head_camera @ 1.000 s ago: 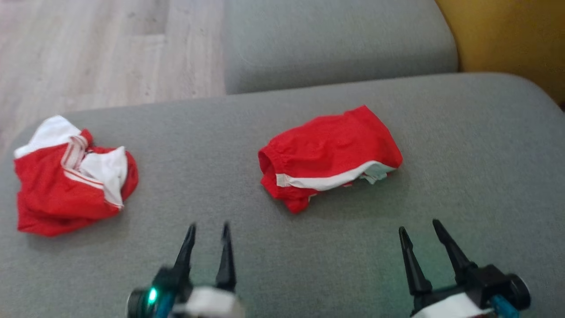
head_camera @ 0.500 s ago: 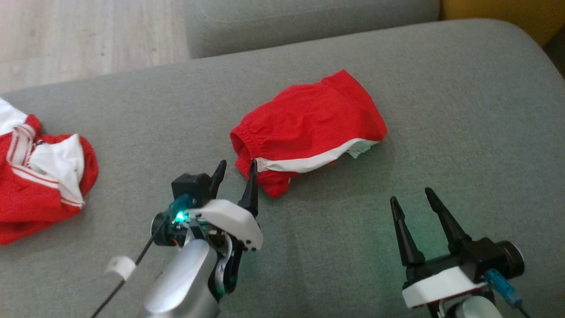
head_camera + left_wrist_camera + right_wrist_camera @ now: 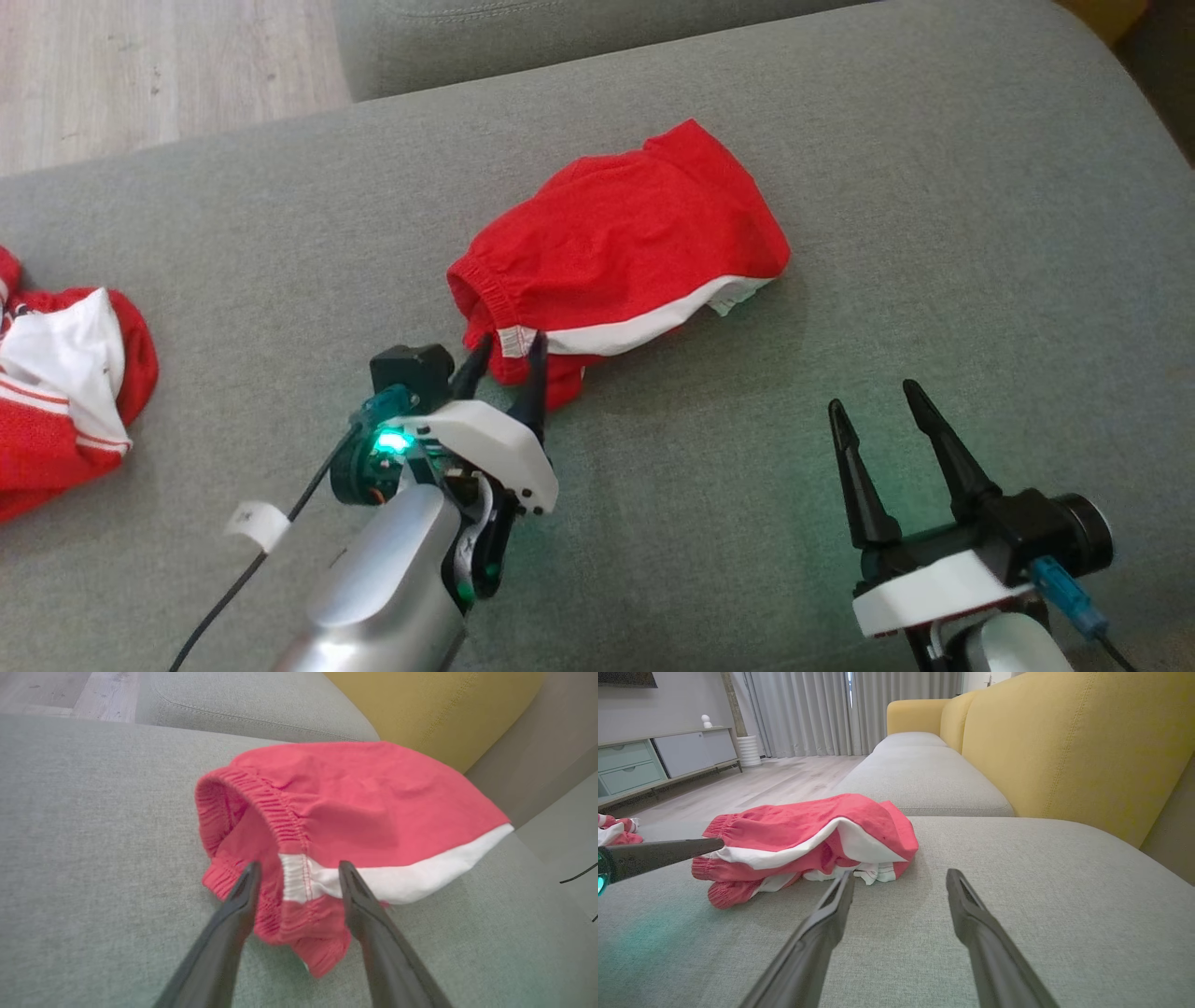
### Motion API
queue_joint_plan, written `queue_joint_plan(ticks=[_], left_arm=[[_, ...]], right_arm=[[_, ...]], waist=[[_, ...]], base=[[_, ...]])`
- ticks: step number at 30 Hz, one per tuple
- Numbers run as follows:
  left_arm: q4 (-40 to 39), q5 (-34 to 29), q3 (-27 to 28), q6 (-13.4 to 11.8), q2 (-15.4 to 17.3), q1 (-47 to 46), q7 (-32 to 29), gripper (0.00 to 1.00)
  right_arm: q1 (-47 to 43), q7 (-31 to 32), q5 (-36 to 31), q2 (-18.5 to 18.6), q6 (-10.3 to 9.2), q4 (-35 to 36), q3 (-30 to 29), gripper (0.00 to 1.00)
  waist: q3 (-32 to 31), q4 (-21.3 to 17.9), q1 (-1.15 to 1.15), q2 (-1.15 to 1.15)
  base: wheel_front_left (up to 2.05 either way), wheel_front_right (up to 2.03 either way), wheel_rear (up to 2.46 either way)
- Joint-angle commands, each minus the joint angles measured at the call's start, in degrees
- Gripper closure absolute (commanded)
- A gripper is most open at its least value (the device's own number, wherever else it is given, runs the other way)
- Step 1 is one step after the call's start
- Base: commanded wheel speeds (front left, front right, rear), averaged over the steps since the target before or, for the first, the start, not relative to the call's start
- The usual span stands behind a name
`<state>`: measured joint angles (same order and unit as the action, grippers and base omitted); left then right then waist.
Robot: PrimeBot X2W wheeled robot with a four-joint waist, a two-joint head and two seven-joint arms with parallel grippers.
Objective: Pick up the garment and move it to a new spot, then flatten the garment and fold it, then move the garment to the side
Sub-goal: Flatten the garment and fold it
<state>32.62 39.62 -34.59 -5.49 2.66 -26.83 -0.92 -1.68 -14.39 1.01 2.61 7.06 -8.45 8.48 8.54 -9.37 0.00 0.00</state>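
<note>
sofa cushion [image 3: 934, 233]: red shorts [image 3: 625, 243] mid-cushion, bunched, not lifted. left pincer [image 3: 511, 341] has advanced from near edge to waistband [image 3: 278, 809], fingers apart, straddling white stripe [image 3: 310, 882]. looks ready to close for pickup. right pincer [image 3: 871, 397] apart, near right, clear of shorts.

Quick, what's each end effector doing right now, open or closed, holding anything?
Left end effector: open, fingers straddling the waistband of the shorts, not yet gripping.
Right end effector: open, empty, over the sofa.
</note>
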Motion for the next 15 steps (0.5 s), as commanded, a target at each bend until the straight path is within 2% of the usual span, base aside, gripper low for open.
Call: queue_joint_plan(ticks=[1,3,4,9,15], left_arm=[[-1.2,0.4,1.2,0.3,0.2,-2.7,0.8,0.48],[-0.8,1.0,0.8,0.8,0.2,-3.0,1.3,0.88],[-0.7,1.3,0.6,1.1,0.2,-3.1,1.4,1.0],[-0.4,2.8,-1.1,3.1,0.2,-3.5,1.4,1.0],[-4.7,7.4,-5.1,8.0,0.2,-6.4,-0.4,1.0]], right_arm=[[2.3,-0.6,-0.3,0.3,0.43,2.0,1.1,0.0],[2.3,-0.6,-0.4,0.3,0.43,2.0,1.0,0.0],[2.3,-0.6,-0.4,0.3,0.43,2.0,1.0,0.0],[2.3,-0.6,-0.1,0.3,0.43,1.9,1.3,0.0],[2.5,-0.6,0.8,0.3,0.43,1.7,2.5,0.0]], waist=[[-0.1,-0.2,0.0,0.0],[-0.2,-0.4,0.0,0.0],[-0.3,-0.5,0.0,0.0],[-1.1,-1.2,0.0,0.0],[-2.9,-3.1,0.0,0.0]], base=[[0.0,0.0,0.0],[0.0,0.0,0.0],[0.0,0.0,0.0],[0.0,0.0,0.0],[0.0,0.0,0.0]])
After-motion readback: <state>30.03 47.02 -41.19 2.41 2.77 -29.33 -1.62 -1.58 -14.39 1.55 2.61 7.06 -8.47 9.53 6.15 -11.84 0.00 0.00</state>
